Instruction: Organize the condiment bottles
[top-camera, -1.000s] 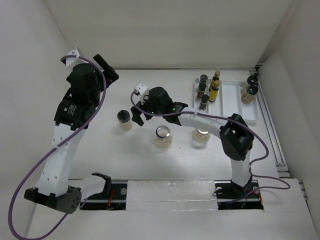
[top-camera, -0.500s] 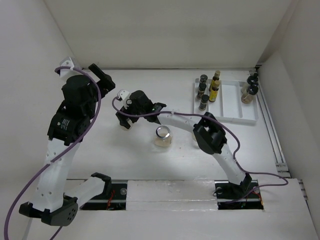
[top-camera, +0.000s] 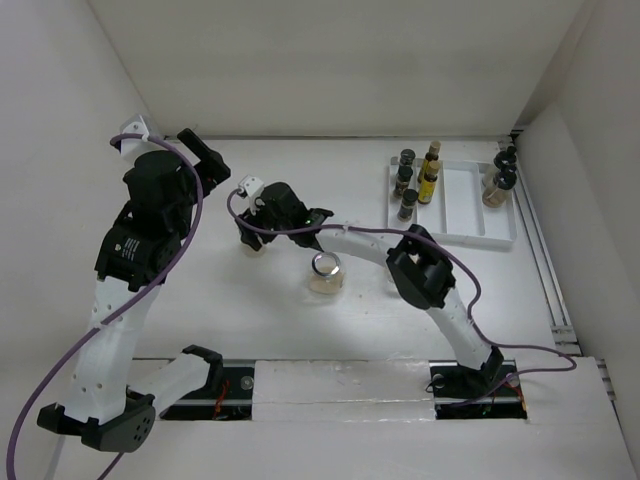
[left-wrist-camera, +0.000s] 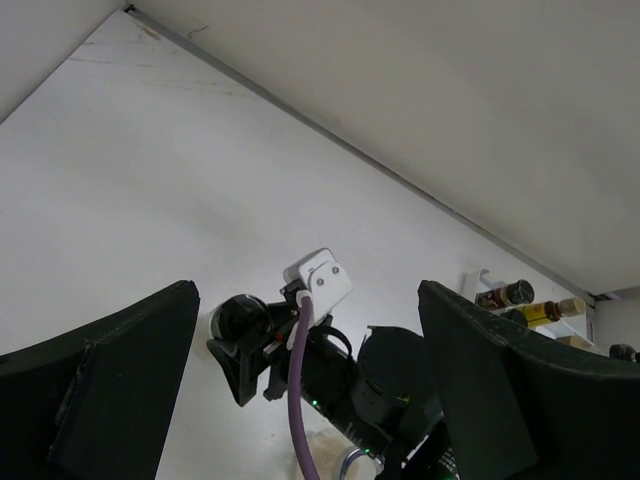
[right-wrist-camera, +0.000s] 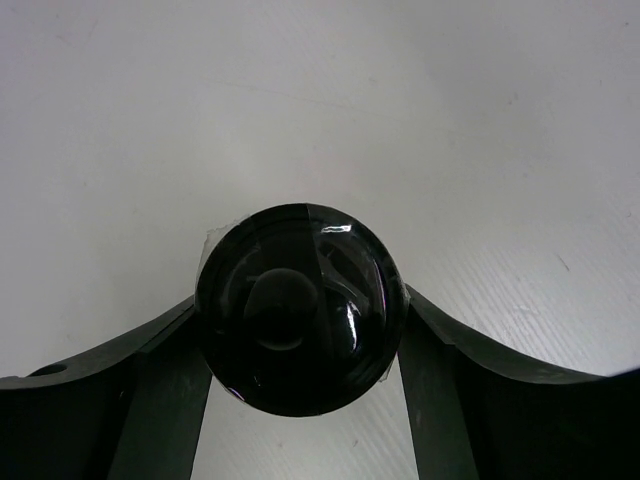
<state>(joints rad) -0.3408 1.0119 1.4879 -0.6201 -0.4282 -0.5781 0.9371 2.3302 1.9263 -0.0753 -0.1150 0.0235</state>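
A cream-filled bottle with a black cap (top-camera: 250, 240) stands on the table left of centre. My right gripper (top-camera: 252, 232) is closed round its cap; in the right wrist view both fingers (right-wrist-camera: 165, 370) touch the round black cap (right-wrist-camera: 300, 310). My left gripper (top-camera: 203, 152) is open and empty, raised above the table's back left, and it looks down on the right gripper (left-wrist-camera: 275, 350) and the cap (left-wrist-camera: 236, 318). A clear silver-lidded jar (top-camera: 326, 272) stands in the middle. Dark spice jars (top-camera: 404, 181), amber bottles (top-camera: 430, 175) and cream bottles (top-camera: 498, 184) stand in the white tray (top-camera: 462, 212).
The white compartmented tray sits at the back right, near the right wall. The right arm (top-camera: 380, 245) stretches across the middle of the table and covers the spot right of the silver-lidded jar. White walls enclose the back and both sides.
My right gripper has moved slightly left and down to the black-capped bottle and closed round its cap. My left arm has shifted slightly left.
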